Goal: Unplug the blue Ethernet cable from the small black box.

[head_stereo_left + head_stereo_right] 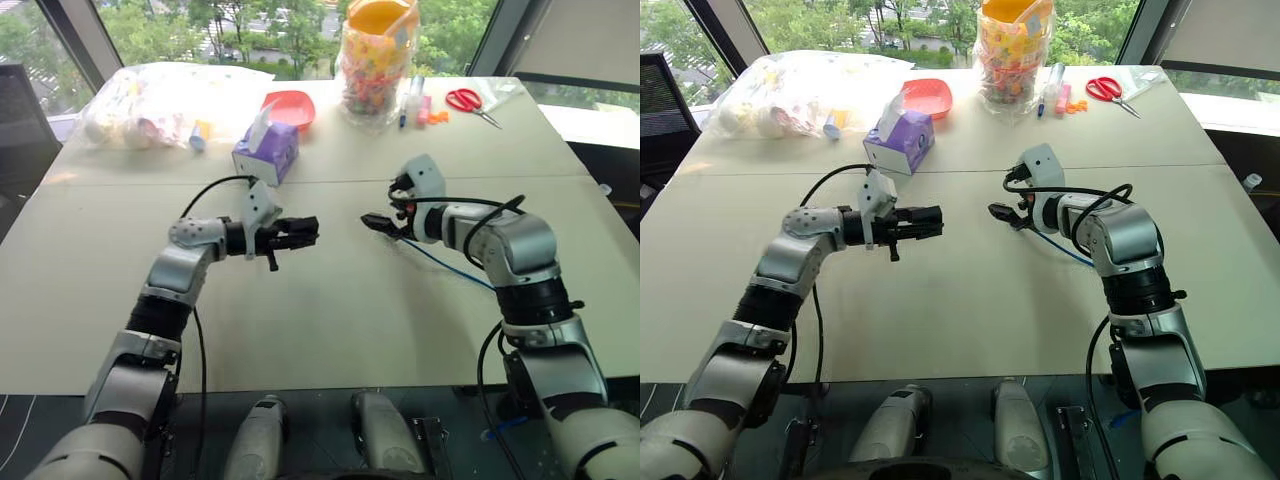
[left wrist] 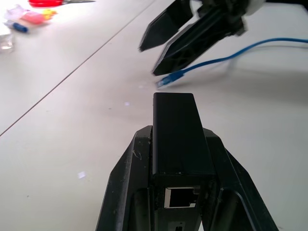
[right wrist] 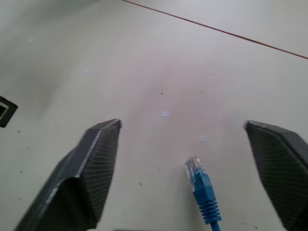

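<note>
My left gripper point(image 1: 303, 234) is shut on the small black box point(image 2: 175, 139), held level above the table with its far end toward my right gripper. The box's near port point(image 2: 182, 197) stands empty. The blue Ethernet cable point(image 1: 455, 268) trails over the table under my right arm. Its plug point(image 3: 195, 171) lies free by the tabletop, apart from the box. My right gripper point(image 3: 182, 124) is open, its fingers wide to either side of the plug without touching it. In the left wrist view the right gripper point(image 2: 149, 60) hangs just beyond the plug point(image 2: 166, 81).
A purple tissue box point(image 1: 266, 152) stands behind my left gripper. Farther back are a red bowl point(image 1: 290, 107), a clear bag of items point(image 1: 160, 105), a jar of sweets point(image 1: 375, 60), pens point(image 1: 415, 100) and red scissors point(image 1: 468, 100).
</note>
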Controlling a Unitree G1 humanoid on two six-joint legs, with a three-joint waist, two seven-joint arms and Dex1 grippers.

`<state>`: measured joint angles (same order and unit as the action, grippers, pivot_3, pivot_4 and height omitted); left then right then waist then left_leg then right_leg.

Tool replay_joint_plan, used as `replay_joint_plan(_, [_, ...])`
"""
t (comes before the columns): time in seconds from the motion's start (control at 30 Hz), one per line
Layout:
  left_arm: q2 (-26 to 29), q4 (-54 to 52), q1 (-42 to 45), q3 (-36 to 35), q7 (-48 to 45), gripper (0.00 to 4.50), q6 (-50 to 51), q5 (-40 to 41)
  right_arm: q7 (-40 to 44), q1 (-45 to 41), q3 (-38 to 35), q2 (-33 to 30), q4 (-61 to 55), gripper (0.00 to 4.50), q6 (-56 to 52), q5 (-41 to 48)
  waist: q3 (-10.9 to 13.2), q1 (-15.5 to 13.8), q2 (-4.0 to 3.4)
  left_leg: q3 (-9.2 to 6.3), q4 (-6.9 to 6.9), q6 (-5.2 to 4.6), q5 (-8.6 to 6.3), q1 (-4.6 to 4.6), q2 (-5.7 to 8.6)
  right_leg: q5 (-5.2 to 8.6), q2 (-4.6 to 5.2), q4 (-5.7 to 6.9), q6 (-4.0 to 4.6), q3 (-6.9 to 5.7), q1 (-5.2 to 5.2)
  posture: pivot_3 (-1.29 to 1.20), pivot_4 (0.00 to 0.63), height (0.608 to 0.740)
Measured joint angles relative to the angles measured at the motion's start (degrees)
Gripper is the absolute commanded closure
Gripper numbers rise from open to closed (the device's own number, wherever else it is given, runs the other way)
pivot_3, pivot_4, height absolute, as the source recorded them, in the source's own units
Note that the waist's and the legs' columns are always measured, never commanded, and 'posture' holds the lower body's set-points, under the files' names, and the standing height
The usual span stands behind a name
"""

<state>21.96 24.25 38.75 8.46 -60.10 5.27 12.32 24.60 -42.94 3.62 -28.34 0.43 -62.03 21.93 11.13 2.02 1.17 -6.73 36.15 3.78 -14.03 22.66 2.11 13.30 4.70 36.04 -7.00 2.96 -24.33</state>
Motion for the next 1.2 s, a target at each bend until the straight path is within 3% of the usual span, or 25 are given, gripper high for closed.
replay_joint_plan(0.33, [-6.9, 15.4, 4.4, -0.1, 4.1, 3.97, -8.7, -3.6, 4.9, 8.8, -6.1, -5.5, -25.2, 0.03, -15.0, 11.4, 0.0, -0.7, 0.01, 0.0, 0.04, -0.08, -0.04, -0.01, -0.02, 0.0, -0.02, 0.02, -0.02, -0.01, 0.02, 0.0, 0.15, 0.74])
replay_joint_plan(0.6, [-6.9, 23.1, 4.7, -0.2, 3.3, 0.22, -13.7, -6.2, 4.1, 11.0, -8.3, -5.8, -32.5, 0.0, -20.2, 15.2, 0.0, -1.1, 0.02, 0.0, 0.09, -0.08, -0.04, -0.06, -0.01, 0.01, -0.02, 0.03, -0.02, -0.01, 0.11, 0.0, 0.15, 0.74])
replay_joint_plan(0.63, [-6.8, 23.3, 4.7, -0.3, 3.2, 0.06, -13.8, -6.3, 3.9, 11.0, -8.5, -5.9, -32.9, 0.0, -20.2, 15.4, 0.0, -1.1, 0.02, 0.0, 0.09, -0.08, -0.04, -0.06, -0.01, 0.01, -0.02, 0.03, -0.02, -0.01, 0.11, 0.0, 0.15, 0.74])
replay_joint_plan(0.87, [-4.9, 20.0, 3.6, -0.8, 0.9, 0.06, -12.6, -5.6, 4.1, 11.0, -8.3, -8.9, -34.4, 0.0, -20.7, 15.9, 0.0, -1.0, 0.02, 0.0, 0.07, -0.08, -0.04, -0.06, -0.01, 0.01, -0.02, 0.03, -0.02, -0.01, 0.1, 0.0, 0.15, 0.74])
replay_joint_plan(1.2, [4.8, -5.8, -1.7, -3.8, -6.9, 0.06, 11.0, 5.4, 6.4, 12.9, -8.3, -14.8, -35.2, 0.0, -19.0, 16.6, 0.0, -1.0, 0.02, -0.01, 0.07, -0.08, -0.04, -0.07, -0.03, 0.01, -0.02, 0.02, -0.02, -0.02, 0.11, 0.0, 0.15, 0.74])
